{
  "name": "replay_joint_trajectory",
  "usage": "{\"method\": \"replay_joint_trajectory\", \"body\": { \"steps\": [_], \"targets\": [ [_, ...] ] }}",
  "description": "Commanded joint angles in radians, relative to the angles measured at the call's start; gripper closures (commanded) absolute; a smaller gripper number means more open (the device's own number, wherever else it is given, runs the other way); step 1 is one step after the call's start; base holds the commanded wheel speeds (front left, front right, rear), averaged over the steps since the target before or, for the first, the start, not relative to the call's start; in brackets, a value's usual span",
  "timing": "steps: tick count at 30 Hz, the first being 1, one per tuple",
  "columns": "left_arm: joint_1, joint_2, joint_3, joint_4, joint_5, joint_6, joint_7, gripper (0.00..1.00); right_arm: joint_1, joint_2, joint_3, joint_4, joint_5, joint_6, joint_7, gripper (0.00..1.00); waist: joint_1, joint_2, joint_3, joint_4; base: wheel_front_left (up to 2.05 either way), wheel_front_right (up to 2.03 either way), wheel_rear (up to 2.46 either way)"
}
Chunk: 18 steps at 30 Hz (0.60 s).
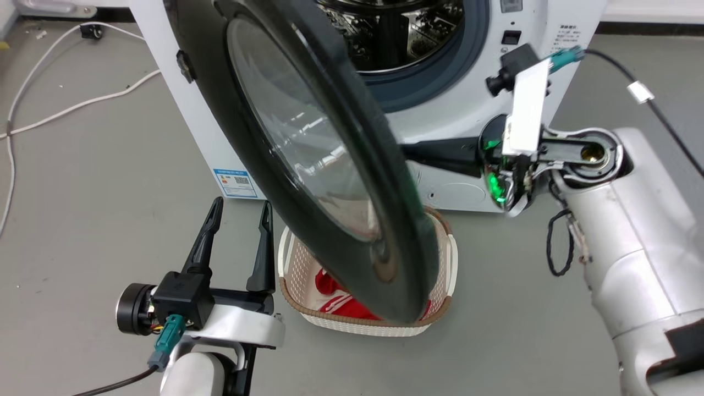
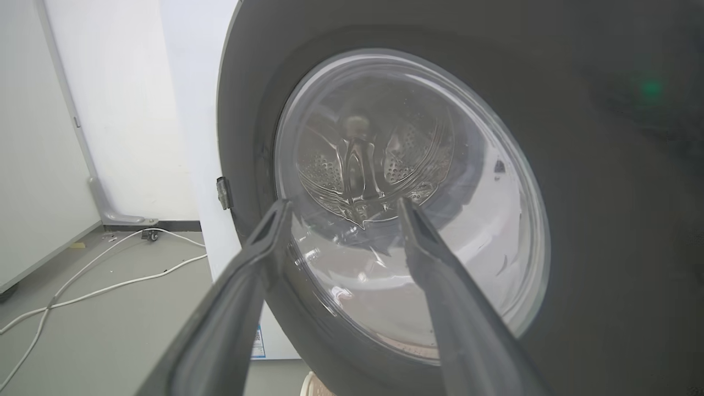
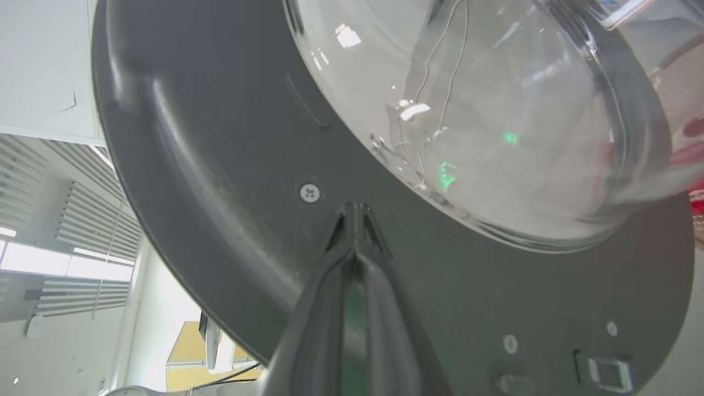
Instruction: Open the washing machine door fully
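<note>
Right claw (image 3: 356,212) is pinched closed, right up against the inside of the big round glossy black glass-bowled door (image 1: 308,154). Left claw (image 1: 242,203) is spread wide just outside that door, which hangs half-swung off the white front-loader (image 1: 456,104).

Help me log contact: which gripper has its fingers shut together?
The right gripper: its fingers are shut together, tips at the inner side of the washing machine door. The left gripper stands open, facing its outer glass.

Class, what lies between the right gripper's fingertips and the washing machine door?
Nothing shows there. In the right wrist view, the shut right gripper appears to press its tips against the washing machine door, on its dark inner ring beside a screw.
</note>
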Motion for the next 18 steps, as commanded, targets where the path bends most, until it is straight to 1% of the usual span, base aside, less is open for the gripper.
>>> {"method": "replay_joint_trajectory", "body": {
  "steps": [1,8,13,16,18],
  "targets": [
    [0.011,-0.001,-0.003,0.004,-0.005,0.004,-0.002,0.0,0.027,0.013,0.009,-0.019,0.011,0.0,0.009,1.0,0.0001,0.0,-0.009,0.007,0.0,0.0,0.0],
    [0.021,-0.001,-0.018,0.012,-0.027,0.01,-0.002,0.0,0.1,0.033,0.06,-0.093,0.025,0.0,-0.005,1.0,0.0001,0.0,-0.03,0.017,0.0,0.0,0.0],
    [0.029,-0.001,-0.022,0.019,-0.025,0.012,-0.002,0.0,0.142,0.035,0.101,-0.136,0.045,0.0,-0.029,1.0,0.0001,0.0,-0.038,0.016,0.0,0.0,0.0],
    [0.031,-0.001,-0.021,0.022,-0.021,0.014,-0.002,0.0,0.163,0.035,0.103,-0.17,0.058,0.0,-0.086,1.0,0.0001,0.0,-0.041,0.015,0.0,0.0,0.0],
    [0.033,-0.001,-0.02,0.021,-0.016,0.014,-0.002,0.0,0.181,0.033,0.08,-0.192,0.046,0.0,-0.171,1.0,0.0001,0.0,-0.042,0.014,0.0,0.0,0.0]
  ]
}}
